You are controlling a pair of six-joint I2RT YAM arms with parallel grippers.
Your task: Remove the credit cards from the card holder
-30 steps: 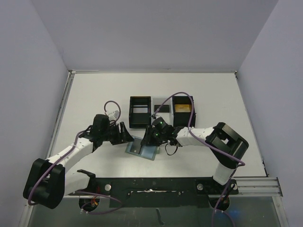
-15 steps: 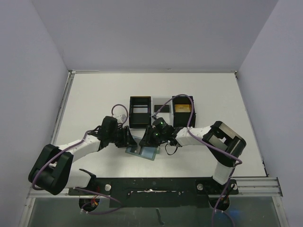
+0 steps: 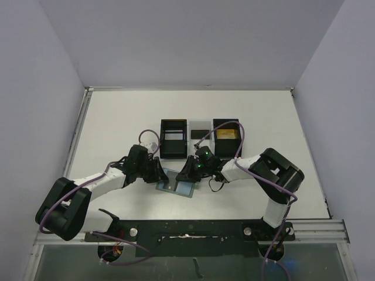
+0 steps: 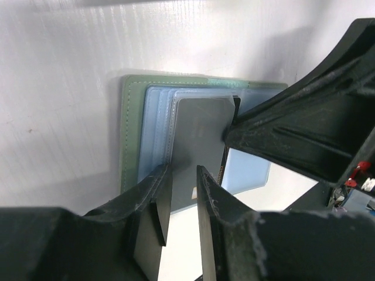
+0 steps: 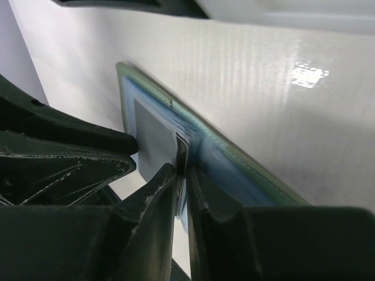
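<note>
The card holder (image 3: 176, 187) lies open on the table, with a teal-green rim (image 4: 130, 134) and pale blue pockets (image 5: 246, 175). A grey credit card (image 4: 198, 132) sits in its left pocket. My left gripper (image 3: 159, 173) hovers at that card's near edge, open by a narrow gap (image 4: 183, 196) with nothing clamped. From the other side my right gripper (image 3: 186, 172) comes in with its jaws nearly together (image 5: 183, 175). They are shut on the thin raised edge of a dark credit card at the holder's fold. One right finger (image 4: 304, 129) touches the grey card's corner.
Two black square boxes (image 3: 173, 139) (image 3: 227, 138) stand just behind the holder. The right one holds a gold-orange card (image 3: 225, 134). A black card (image 3: 200, 133) lies on a pale strip between them. Both arms crowd over the holder.
My left arm has swung right to the holder's left edge and its jaws have narrowed. The right jaws have closed further at the fold.
</note>
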